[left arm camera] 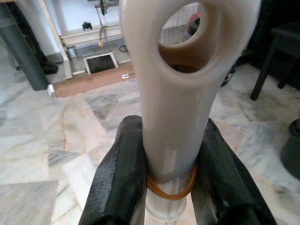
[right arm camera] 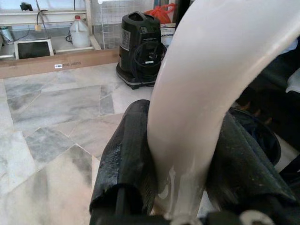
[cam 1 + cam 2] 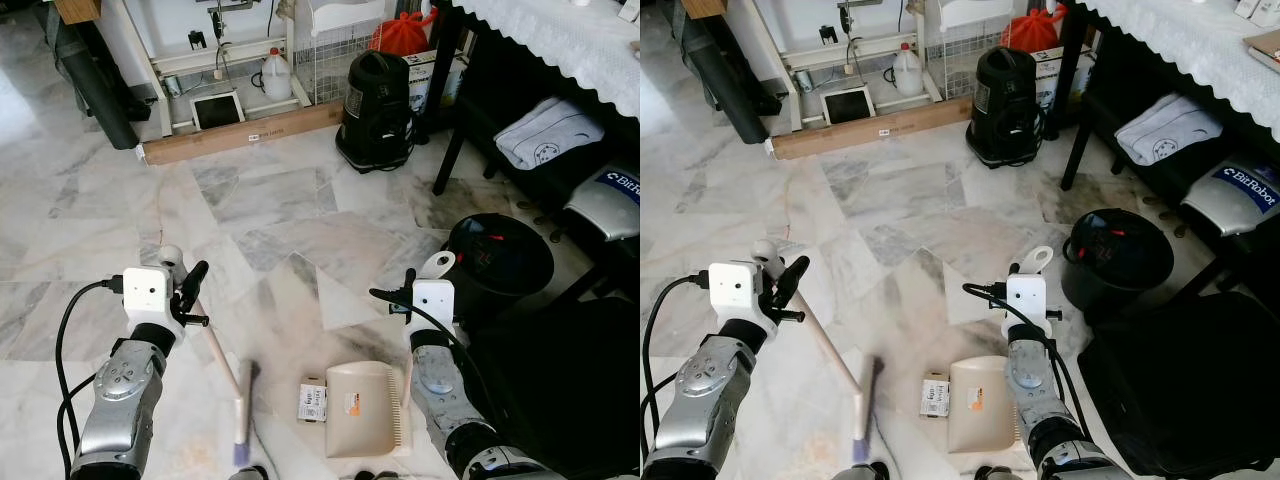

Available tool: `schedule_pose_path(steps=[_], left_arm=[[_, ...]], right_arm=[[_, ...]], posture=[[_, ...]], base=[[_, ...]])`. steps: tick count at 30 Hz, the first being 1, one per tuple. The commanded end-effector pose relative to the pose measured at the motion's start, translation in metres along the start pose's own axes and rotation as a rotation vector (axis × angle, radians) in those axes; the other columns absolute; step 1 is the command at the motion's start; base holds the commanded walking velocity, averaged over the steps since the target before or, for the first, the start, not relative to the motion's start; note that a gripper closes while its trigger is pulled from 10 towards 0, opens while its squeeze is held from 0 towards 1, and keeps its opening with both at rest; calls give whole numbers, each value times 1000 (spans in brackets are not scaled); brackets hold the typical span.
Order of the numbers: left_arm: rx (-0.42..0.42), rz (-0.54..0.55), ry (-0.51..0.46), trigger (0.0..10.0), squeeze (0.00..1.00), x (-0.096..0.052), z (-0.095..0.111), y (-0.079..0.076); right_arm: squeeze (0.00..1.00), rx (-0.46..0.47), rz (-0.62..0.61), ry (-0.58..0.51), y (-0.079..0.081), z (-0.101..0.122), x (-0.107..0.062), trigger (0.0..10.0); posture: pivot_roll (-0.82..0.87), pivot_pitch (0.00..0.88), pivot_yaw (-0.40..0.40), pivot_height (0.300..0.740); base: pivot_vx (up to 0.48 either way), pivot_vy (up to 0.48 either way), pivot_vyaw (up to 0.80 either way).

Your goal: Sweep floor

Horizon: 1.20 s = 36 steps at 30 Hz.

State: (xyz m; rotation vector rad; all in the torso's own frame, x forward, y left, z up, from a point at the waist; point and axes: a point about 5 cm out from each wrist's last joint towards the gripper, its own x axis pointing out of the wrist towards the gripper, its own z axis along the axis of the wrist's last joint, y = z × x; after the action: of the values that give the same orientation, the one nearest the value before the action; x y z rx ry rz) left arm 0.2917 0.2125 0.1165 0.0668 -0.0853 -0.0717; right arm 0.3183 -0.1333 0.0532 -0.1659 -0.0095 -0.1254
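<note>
Left tool (image 3: 190, 290) clenched around the brush handle (image 1: 176, 117), both black fingers (image 1: 119, 180) pressing its sides just above a rubber band. Brush head (image 3: 243, 415) down on the marble floor (image 3: 270, 200), just left of the dustpan (image 3: 362, 408). Right tool (image 2: 180, 159) clenched on the dustpan's white handle (image 3: 437, 265), pan lying flat on the floor. Small printed box (image 3: 313, 402) touching the pan's left edge, between brush and pan. Black bin (image 3: 498, 262) near, up and right of the pan. Probably early to middle stage: box not in the pan yet, sweeping in and emptying left.
</note>
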Motion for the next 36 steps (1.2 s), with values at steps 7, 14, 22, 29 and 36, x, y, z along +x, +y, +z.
schedule_pose_path(steps=[7,14,22,29,36], left_arm=[[-100,27,64,10000,0,-7,-20,-2],[-226,-60,95,10000,0,-3,-21,-11],[-415,-47,103,10000,0,0,-19,-3],[-573,-51,21,10000,0,6,0,3],[-630,-40,-68,10000,0,9,24,15]], right_arm=[[0,1,39,80,3,-15,-8,10000],[0,6,47,88,4,-15,-9,10000],[0,4,51,92,3,-15,-7,10000],[0,2,48,95,1,-15,-6,10000],[0,7,57,97,4,-13,-4,10000]], posture=[[208,193,57,740],[207,184,54,740],[195,168,54,740],[200,161,52,740],[211,151,50,740]], base=[[0,0,0],[0,0,0],[0,0,0],[0,0,0],[0,0,0]])
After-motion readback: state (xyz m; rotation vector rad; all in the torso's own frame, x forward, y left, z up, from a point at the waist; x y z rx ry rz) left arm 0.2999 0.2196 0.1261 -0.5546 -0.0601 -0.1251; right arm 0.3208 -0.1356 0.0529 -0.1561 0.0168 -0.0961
